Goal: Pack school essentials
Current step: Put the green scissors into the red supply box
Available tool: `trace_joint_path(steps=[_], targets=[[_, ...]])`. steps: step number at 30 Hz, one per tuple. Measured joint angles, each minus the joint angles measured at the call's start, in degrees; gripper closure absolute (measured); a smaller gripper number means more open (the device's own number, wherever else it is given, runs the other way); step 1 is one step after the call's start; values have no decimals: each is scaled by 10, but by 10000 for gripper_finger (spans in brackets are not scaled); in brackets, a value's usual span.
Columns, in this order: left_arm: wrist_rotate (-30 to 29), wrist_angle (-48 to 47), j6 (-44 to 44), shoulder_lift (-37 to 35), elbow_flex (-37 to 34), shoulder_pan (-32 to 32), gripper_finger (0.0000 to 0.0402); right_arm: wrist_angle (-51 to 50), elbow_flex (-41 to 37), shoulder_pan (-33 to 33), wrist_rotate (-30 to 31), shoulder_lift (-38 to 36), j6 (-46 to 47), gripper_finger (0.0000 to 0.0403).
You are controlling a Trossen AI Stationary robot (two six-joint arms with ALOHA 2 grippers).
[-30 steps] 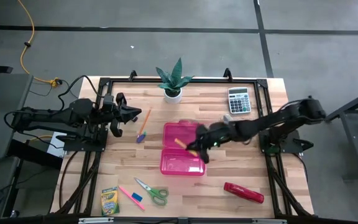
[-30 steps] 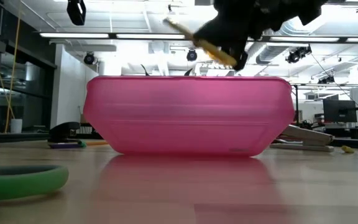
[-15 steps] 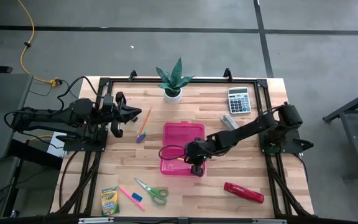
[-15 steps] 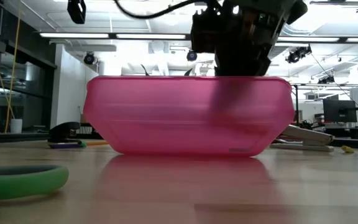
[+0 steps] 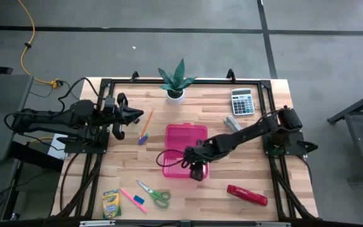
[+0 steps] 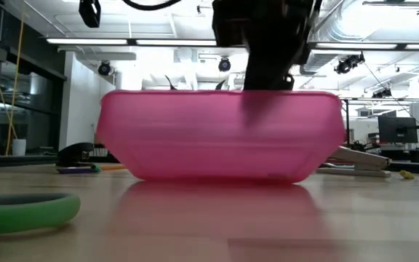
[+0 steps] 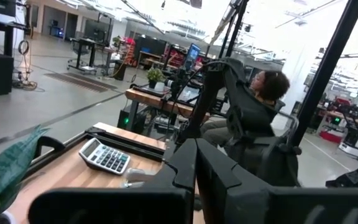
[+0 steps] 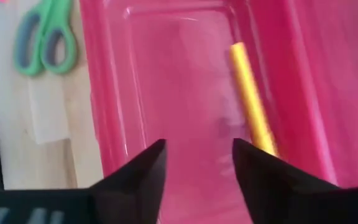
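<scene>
The open pink box (image 5: 183,165) lies mid-table, its lid (image 5: 186,133) folded back toward the far edge. My right gripper (image 8: 197,163) points down into the box's near half (image 5: 195,170), open, with nothing between its fingers. A yellow stick (image 8: 250,102) lies flat on the box's floor, beside one finger and apart from it. The green-handled scissors (image 5: 155,194), pink marker (image 5: 128,197), blue eraser (image 5: 138,200) and crayon box (image 5: 111,203) lie near the front left. An orange pencil (image 5: 147,123) lies near my left gripper (image 5: 133,116), which is shut and held above the table's left side.
A potted plant (image 5: 174,82) and a grey calculator (image 5: 242,101) stand at the far edge. A red stapler (image 5: 247,195) lies front right, a small grey thing (image 5: 233,123) right of the lid. A person sits beyond the table (image 7: 263,93).
My right gripper has gone toward the table's near edge and down into the pink box, tipping from a slight downward slant to steeply downward. It has let go of the yellow stick, which it carried above the box and which now lies on the box's floor.
</scene>
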Motion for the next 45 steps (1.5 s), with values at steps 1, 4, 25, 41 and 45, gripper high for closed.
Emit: trace_joint_path(steps=[1, 4, 25, 41, 45], targets=[[0, 0, 0, 0, 0, 0, 401, -26, 14, 0, 6, -2, -9, 200], [7, 0, -7, 0, 0, -3, 398, -72, 39, 5, 53, -22, -38, 177], [-6, -284, -12, 258, 203, -279, 268, 310, -279, 132, 451, -379, 79, 178], [-1, -319, -17, 638, 353, -394, 268, 262, -282, 104, 420, -389, 52, 178], [15, -319, -17, 705, 389, -400, 268, 246, -282, 100, 416, -389, 52, 178]])
